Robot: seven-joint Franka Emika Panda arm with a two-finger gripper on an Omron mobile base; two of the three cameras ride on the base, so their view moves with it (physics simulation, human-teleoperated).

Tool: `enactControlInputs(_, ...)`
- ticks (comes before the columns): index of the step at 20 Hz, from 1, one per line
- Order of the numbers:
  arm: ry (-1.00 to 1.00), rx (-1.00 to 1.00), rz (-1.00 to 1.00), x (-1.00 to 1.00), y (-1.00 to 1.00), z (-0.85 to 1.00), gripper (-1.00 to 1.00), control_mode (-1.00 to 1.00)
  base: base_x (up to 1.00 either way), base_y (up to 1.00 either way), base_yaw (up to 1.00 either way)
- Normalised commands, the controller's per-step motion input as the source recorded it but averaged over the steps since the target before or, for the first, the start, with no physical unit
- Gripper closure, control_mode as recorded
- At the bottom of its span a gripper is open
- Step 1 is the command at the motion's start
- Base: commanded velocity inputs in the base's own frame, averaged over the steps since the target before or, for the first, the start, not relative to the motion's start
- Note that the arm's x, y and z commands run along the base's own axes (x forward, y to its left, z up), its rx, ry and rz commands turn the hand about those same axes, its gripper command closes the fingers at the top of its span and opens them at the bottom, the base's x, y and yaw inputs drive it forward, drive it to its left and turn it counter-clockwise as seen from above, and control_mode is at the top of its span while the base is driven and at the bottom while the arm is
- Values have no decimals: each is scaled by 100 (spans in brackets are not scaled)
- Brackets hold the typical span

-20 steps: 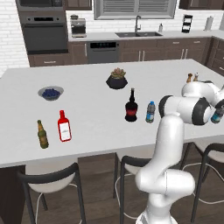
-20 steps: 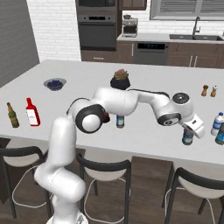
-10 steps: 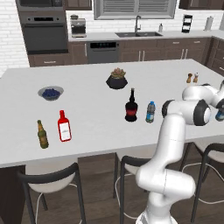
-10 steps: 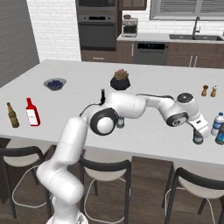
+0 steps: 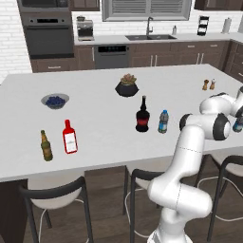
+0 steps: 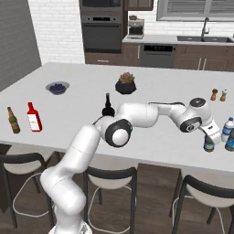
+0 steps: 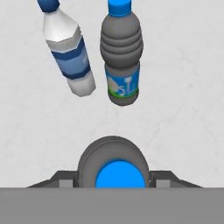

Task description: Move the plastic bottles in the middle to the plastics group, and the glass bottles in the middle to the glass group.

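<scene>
arm stretched far right, hand (image 6: 210, 140) pointing straight down, fingers either side of a bottle cap

Your arm (image 5: 190, 156) is glossy white, built of thick rounded tube links that swell into bulbous joints. Some joints have a dark grey ring, plain in the right base view. The base (image 5: 173, 230) is a fat white column. At the gripper (image 6: 210, 137) you see a pale blocky hand, fingers dark.
</scene>
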Motion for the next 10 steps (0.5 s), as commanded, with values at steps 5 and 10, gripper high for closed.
enactControlInputs(5,6,3,0,2,-12,-47,100,-100,0,0,0)
enactControlInputs(10,4,0,0,3,2,-54,-100,-100,0,0,0)
